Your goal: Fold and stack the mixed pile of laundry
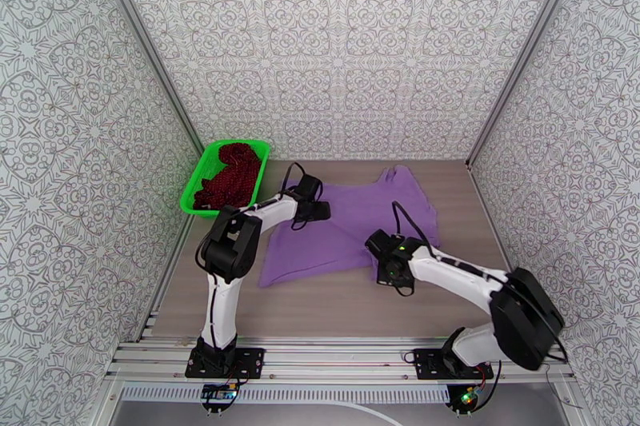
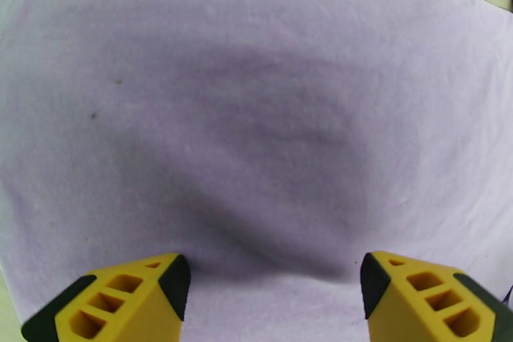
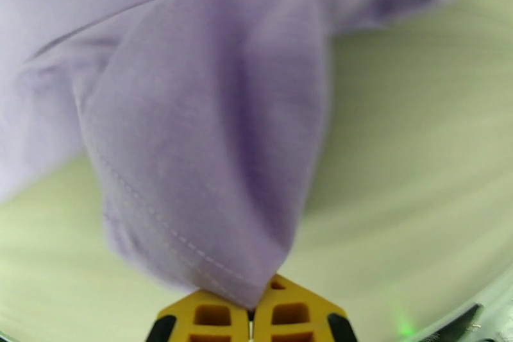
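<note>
My right hand (image 3: 260,303) pinches the T-shirt (image 3: 211,144) by its hemmed corner. It's light, limp cloth and I expect it to droop — left hand (image 2: 274,276) gapes above it.

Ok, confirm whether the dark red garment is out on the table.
No, the dark red garment lies bunched inside the green basket, not on the table.

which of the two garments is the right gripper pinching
The lavender-purple T-shirt, spread on the table: the right gripper is shut on its hemmed corner. The dark red patterned garment lies apart in the green basket.
</note>
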You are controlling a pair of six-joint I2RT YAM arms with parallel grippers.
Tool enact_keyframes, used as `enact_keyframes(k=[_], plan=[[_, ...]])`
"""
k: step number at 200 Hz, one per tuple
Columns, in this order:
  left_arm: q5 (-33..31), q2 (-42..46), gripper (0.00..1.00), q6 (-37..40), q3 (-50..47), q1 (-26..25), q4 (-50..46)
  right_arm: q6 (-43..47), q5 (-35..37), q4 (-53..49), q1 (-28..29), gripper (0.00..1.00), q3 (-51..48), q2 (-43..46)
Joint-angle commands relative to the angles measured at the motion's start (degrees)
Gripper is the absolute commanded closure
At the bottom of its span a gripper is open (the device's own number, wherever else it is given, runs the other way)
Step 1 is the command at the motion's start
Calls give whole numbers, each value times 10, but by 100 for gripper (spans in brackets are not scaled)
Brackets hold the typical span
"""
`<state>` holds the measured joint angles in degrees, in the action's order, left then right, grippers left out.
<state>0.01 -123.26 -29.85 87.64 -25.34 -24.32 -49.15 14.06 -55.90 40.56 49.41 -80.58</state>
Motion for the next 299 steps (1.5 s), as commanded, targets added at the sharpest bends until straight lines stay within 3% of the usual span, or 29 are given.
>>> enact_keyframes(k=[1,17,40,84,97,104,113,124,150,183,216,250,299], plan=[[-2,-40,24,5,-5,16,-37,52,18,-144,5,100,-4,4],[-1,-40,24,9,-4,19,-38,76,-19,-148,7,100,6,-3],[-5,-40,24,14,-5,20,-42,73,-4,-198,12,100,27,-28],[-6,-40,24,24,0,25,-44,-8,0,-248,36,99,28,14],[-1,-40,23,26,0,27,-42,-40,-4,-226,36,76,10,35],[0,-40,23,28,0,26,-42,-61,-10,-209,36,57,-2,47],[2,-40,22,31,1,26,-42,-70,-22,-187,37,45,-17,61],[4,-40,22,35,1,26,-43,-109,-30,-169,36,37,-29,81],[4,-40,21,44,-2,26,-46,-150,-21,-153,34,29,-21,146],[12,-32,21,44,-9,26,-39,-123,-48,-78,0,31,3,154],[15,-29,21,44,-11,24,-37,-106,-55,-9,-17,42,27,60],[17,-30,21,46,-15,23,-36,-93,-47,20,-19,43,64,-45],[20,-33,21,48,-21,23,-30,-100,-32,30,-19,48,40,-98]])
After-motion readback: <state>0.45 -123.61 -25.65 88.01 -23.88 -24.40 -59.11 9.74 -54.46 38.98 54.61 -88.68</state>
